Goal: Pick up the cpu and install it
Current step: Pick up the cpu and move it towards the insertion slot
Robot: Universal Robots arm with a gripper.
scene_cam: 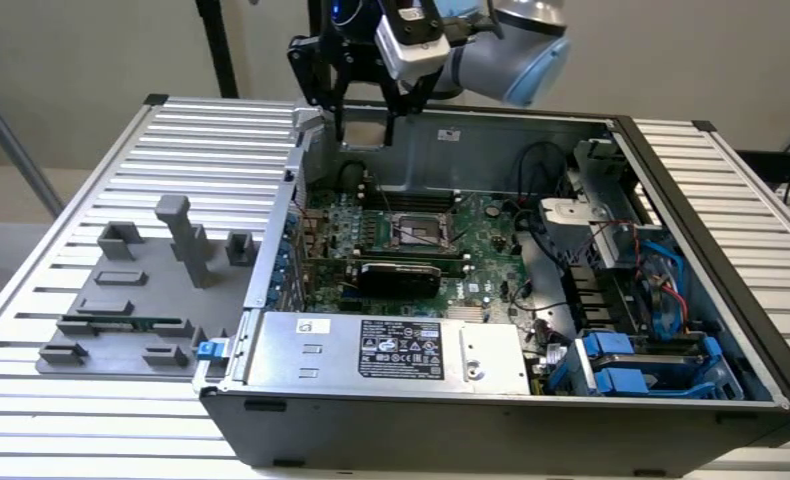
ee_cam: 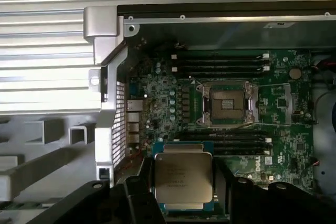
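The ribbed metal table (scene_cam: pixel 48 420) spreads out under and all around the fingers (scene_cam: pixel 334 100) (ee_cam: pixel 146 182). On it an open computer case (scene_cam: pixel 502 410) lies on its side, its inside directly below the fingers. The robot arm (scene_cam: pixel 522 50) reaches in above them, from the exterior view's right. The silver power supply (scene_cam: pixel 395 350) with its black label sits along the side of the case farthest from the fingers. The green motherboard (scene_cam: pixel 475 240) (ee_cam: pixel 283 129) lies below and ahead of the fingers. A grey fixture plate (scene_cam: pixel 128 300) rests on the table outside the case, well apart from the fingers on the exterior view's left, with a green memory stick (scene_cam: pixel 122 324) lying on it. The open CPU socket (scene_cam: pixel 415 232) (ee_cam: pixel 227 103) lies below and ahead of the fingertips. The fingers are closed on the cpu (scene_cam: pixel 366 128) (ee_cam: pixel 182 179), which sits flat between them, silvery top up, in the air and clear of the socket.
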